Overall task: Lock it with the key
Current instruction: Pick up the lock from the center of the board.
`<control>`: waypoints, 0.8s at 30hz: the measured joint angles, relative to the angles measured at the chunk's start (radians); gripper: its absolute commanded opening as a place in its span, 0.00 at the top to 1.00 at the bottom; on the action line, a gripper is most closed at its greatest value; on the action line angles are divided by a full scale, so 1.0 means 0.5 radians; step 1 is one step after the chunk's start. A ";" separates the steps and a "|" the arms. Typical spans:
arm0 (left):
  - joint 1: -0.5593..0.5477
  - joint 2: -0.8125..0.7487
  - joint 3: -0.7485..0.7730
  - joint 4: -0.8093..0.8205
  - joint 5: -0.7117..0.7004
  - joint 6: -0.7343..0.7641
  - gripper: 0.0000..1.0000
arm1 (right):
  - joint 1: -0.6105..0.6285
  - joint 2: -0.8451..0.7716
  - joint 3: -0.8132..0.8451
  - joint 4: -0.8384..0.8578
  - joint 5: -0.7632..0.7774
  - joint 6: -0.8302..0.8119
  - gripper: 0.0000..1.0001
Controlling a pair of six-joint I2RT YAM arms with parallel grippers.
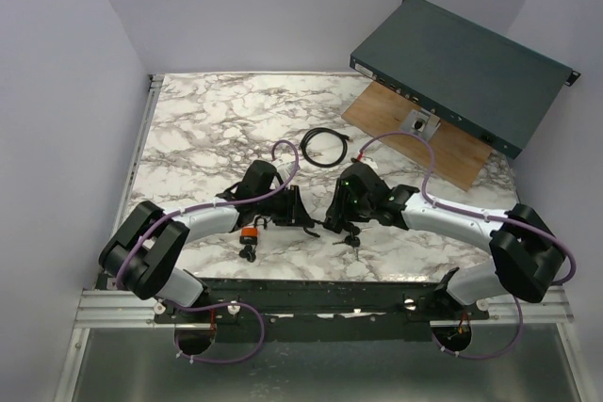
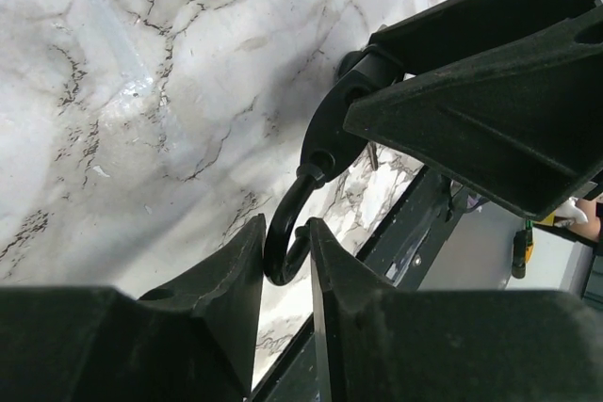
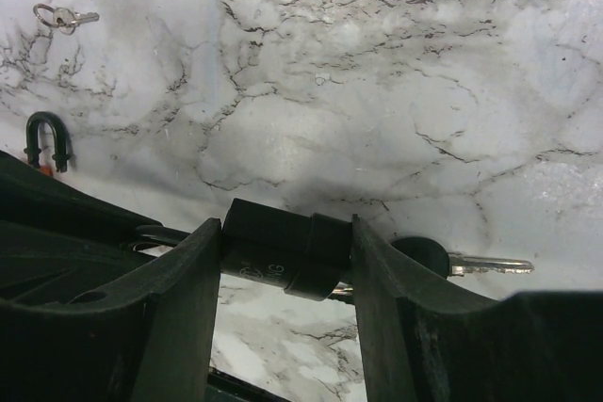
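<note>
My right end effector (image 3: pixel 286 233) clamps the black padlock (image 3: pixel 273 261) by its body, near centre over the worktop (image 3: pixel 377 91). My left end effector (image 2: pixel 285 231) pinches its shackle (image 2: pixel 275 256). A key (image 3: pixel 490 265) sits just beside it.

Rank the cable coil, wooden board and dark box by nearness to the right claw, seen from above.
1. Cable coil, just beyond the right claw.
2. Wooden board, farther back, to the right.
3. Dark box, back right corner.

The tabletop (image 3: pixel 377 63) looks like glossy veined marble, the key (image 3: pixel 466 264) has a shiny metal blade, and the padlock (image 3: pixel 283 253) is smooth matt black.
</note>
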 measured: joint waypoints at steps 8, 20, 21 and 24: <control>0.000 -0.001 0.000 0.005 0.038 -0.040 0.88 | 0.000 -0.049 0.000 -0.006 -0.001 -0.012 0.96; -0.007 -0.269 0.149 -0.316 0.013 -0.024 1.00 | -0.002 -0.263 0.027 -0.039 0.002 -0.054 0.63; -0.007 -0.318 0.186 -0.383 -0.009 -0.008 1.00 | -0.002 -0.290 0.044 -0.039 0.002 -0.071 0.54; -0.005 -0.495 0.372 -0.650 -0.094 0.072 1.00 | -0.006 -0.383 0.137 -0.037 0.002 -0.164 0.34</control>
